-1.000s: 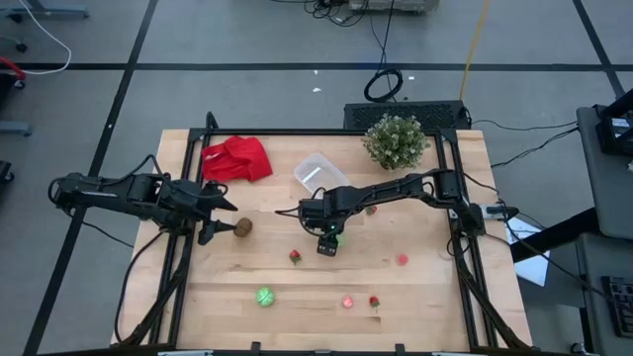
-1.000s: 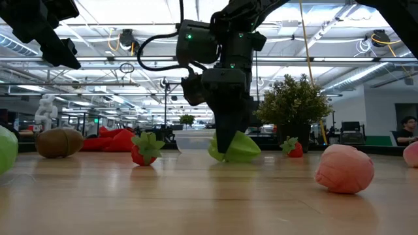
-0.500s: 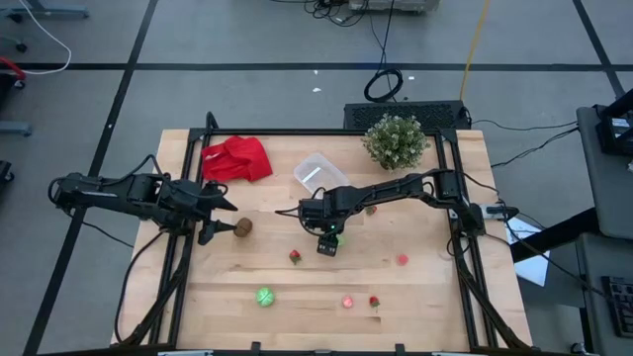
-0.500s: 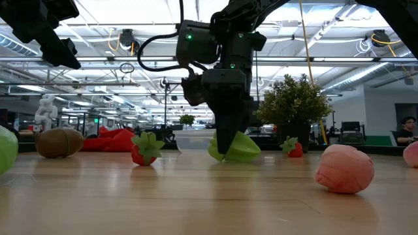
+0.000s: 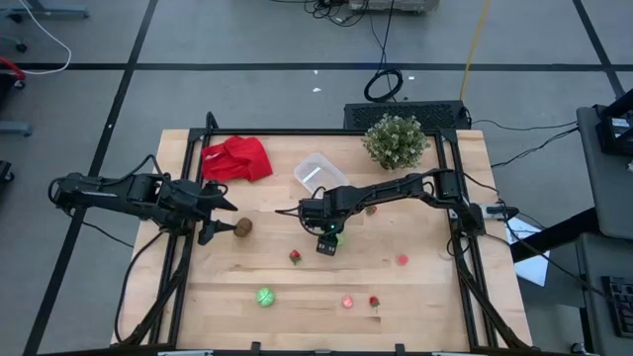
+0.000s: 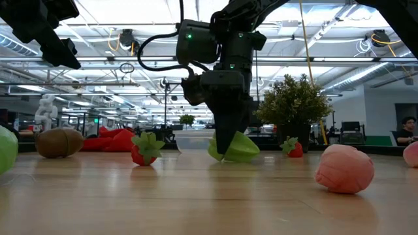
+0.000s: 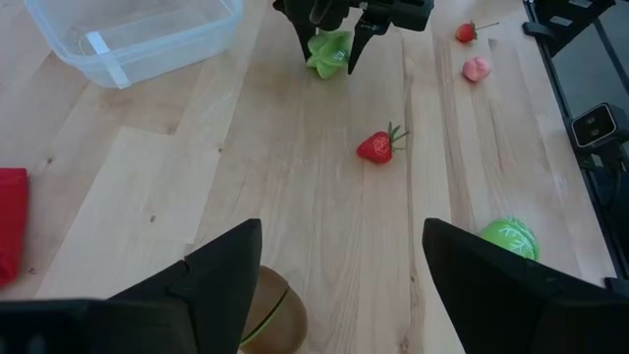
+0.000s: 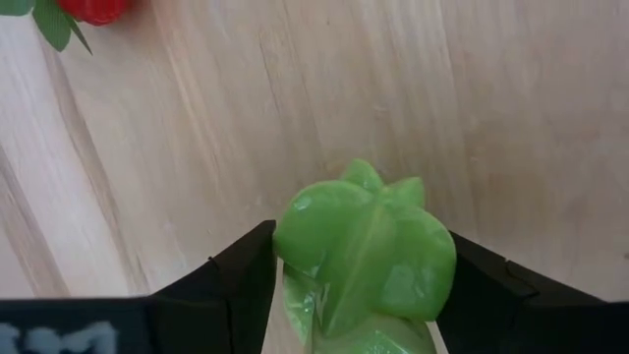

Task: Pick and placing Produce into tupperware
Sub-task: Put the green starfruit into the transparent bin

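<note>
High view: the right gripper (image 5: 332, 240) sits at table centre, its jaws pinching a pale green toy (image 5: 335, 235); the right wrist view shows that ribbed green piece (image 8: 366, 258) wedged between both fingers, and the low view shows it (image 6: 236, 148) down at the wood. The tupperware (image 5: 318, 173) lies at about 11 o'clock from this gripper, near it and clear of the arm, with the red cloth (image 5: 237, 159) farther out at 10 o'clock and the potted plant (image 5: 396, 141) at 1 o'clock. A strawberry (image 5: 295, 257) lies at 8 o'clock, just beside the gripper; a small red piece (image 5: 372, 209) is at 2 o'clock close against the right arm. A pink piece (image 5: 403, 260) lies at 4 o'clock, a green ball (image 5: 265, 296) at 7 o'clock, and two more small red and pink pieces (image 5: 348, 302) at 5 o'clock near the front edge. The left gripper (image 5: 224, 222) waits at the table's left side, jaws spread, with a brown kiwi (image 5: 243, 227) just beside its tips.
</note>
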